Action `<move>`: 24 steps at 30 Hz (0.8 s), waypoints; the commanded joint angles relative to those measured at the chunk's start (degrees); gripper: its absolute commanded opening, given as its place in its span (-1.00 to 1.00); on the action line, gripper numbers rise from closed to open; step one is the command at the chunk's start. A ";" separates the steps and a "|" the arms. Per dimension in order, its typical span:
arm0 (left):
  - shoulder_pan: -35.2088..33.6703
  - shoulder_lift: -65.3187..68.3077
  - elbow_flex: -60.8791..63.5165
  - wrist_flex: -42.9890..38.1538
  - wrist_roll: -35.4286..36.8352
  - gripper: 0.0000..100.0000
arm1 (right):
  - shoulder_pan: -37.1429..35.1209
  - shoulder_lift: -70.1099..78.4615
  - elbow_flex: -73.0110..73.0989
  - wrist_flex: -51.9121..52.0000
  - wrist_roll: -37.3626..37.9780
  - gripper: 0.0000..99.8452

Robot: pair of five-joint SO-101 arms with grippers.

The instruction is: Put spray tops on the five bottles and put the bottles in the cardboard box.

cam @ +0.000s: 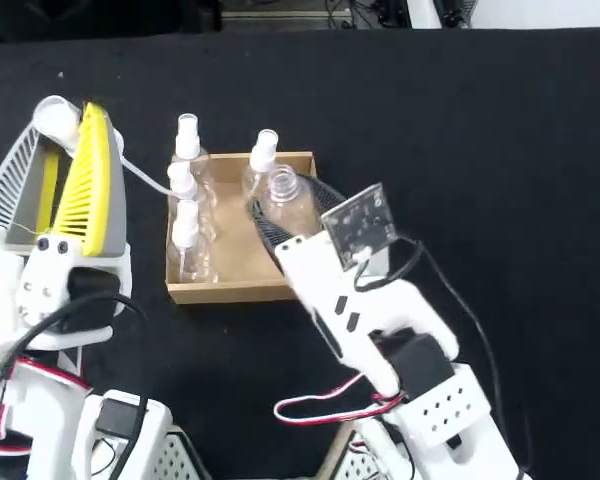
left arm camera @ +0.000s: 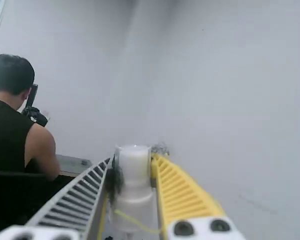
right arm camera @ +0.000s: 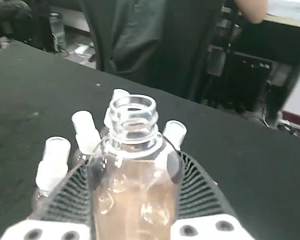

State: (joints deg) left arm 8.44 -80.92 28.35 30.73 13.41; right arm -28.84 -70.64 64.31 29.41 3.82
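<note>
Four capped bottles (cam: 187, 235) sit in the cardboard box (cam: 220, 291); right gripper (right arm camera: 135, 170) clamps the uncapped fifth bottle (right arm camera: 133, 120), left gripper (left arm camera: 134, 162) its spray top (left arm camera: 133, 195).

Left hand (cam: 70, 118) raised, clamped on spray top (left arm camera: 133, 175), right hand (cam: 288, 205) forward, gripping bottle (right arm camera: 132, 150)

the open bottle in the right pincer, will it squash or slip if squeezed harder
The capless bottle looks like thin clear plastic and seems empty, so probably light and apt to dent under a hard squeeze. Its smooth round wall could twist or slip between the fingers of the right pincer. Tall and narrow, it may tip easily.
</note>
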 commanded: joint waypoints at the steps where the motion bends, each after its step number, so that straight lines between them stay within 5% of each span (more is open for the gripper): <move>1: -0.13 -0.09 -0.31 -0.97 6.33 -0.94 | -2.37 -1.89 1.54 -4.92 -0.18 -0.98; 7: 0.04 0.53 0.48 -1.58 10.55 -0.94 | -4.48 -1.89 4.44 -5.80 0.00 -0.98; 15: 4.79 0.00 13.05 -18.99 10.20 -0.94 | -4.48 -1.89 4.97 -5.80 0.09 -0.98; 24: 5.41 2.37 13.67 -19.96 10.11 -0.93 | -4.48 -1.89 5.05 -5.80 0.18 -0.98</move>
State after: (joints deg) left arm 13.36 -80.40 43.03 12.00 23.43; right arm -32.53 -70.99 69.67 25.45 3.82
